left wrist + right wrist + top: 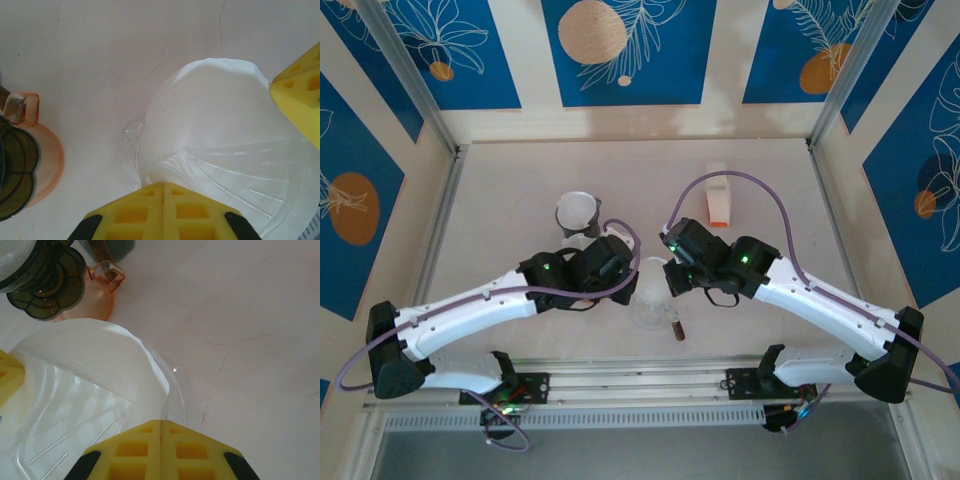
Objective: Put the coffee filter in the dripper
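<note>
The clear ribbed dripper (653,305) stands on the table between both arms, and the white paper coffee filter (215,105) lies inside it, leaning against one wall. My left gripper (163,186) is shut, its yellow fingertips pinching the filter's near edge at the dripper's rim. From the opposite side my right gripper (161,423) is shut on the filter's edge, with the filter (85,350) spread just beyond it. In the top view the left gripper (628,284) and right gripper (671,282) flank the dripper closely.
A peach-tinted glass server with a dark lid (20,165) stands just behind the left gripper (578,212). A white and orange box (717,205) stands at the back right. A small brown object (677,326) lies by the dripper's near side.
</note>
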